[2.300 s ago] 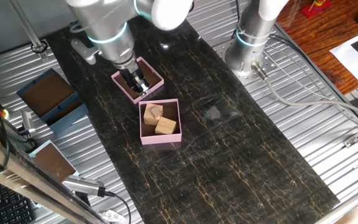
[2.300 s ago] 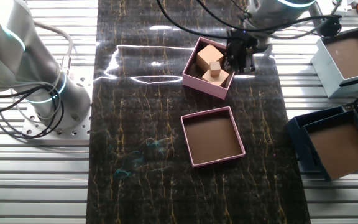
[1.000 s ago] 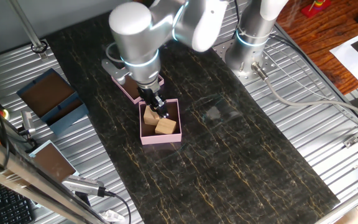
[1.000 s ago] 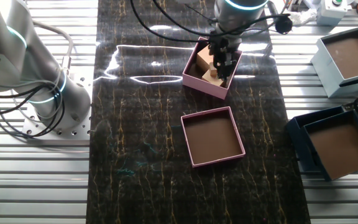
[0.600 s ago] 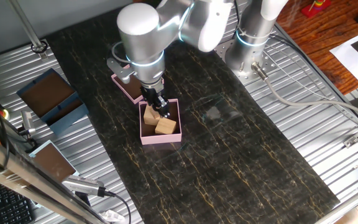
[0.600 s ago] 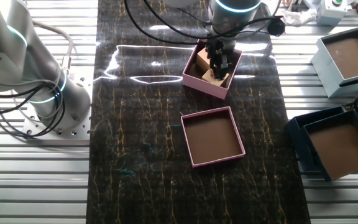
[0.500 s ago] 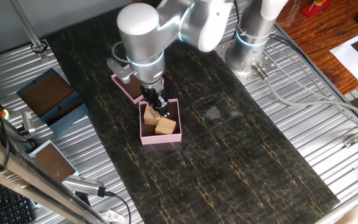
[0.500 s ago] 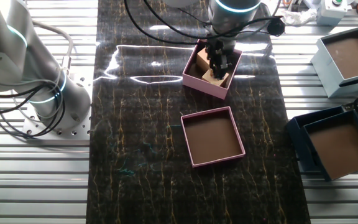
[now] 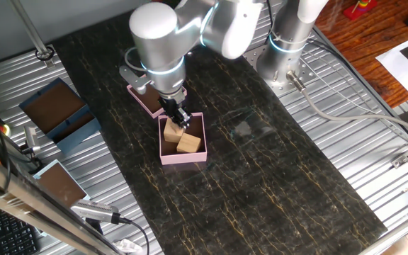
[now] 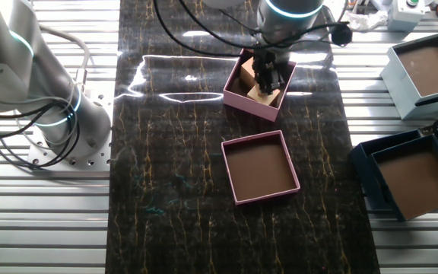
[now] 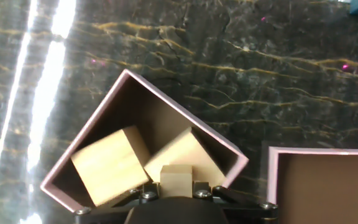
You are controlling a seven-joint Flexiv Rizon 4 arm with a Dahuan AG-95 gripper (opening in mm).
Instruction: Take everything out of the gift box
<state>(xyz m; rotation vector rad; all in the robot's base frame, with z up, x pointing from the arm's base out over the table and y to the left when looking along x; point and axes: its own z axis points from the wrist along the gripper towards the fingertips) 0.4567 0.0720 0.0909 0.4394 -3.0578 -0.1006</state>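
The pale-pink gift box (image 9: pixel 183 157) stands mid-table, and also shows in the other fixed view (image 10: pixel 248 107) and the hand view (image 11: pixel 185 117). Two tan wooden blocks lie inside it, a left one (image 11: pixel 110 165) and a right one (image 11: pixel 180 149). My gripper (image 11: pixel 176 180) reaches down into the box (image 9: pixel 179 119) (image 10: pixel 265 78). It is shut on a smaller tan wooden block (image 11: pixel 176 175), which sits between the fingers just over the two larger blocks.
The shallow pink lid tray (image 10: pixel 261 167) sits beside the box, partly behind the arm in one fixed view (image 9: pixel 142 97). Blue boxes with brown insides (image 10: pixel 424 65) (image 10: pixel 409 175) stand off the dark mat. A second arm's base (image 10: pixel 59 114) stands at the other side.
My gripper moved in from the edge of the gift box and went down among the blocks. In the last half second it has barely shifted.
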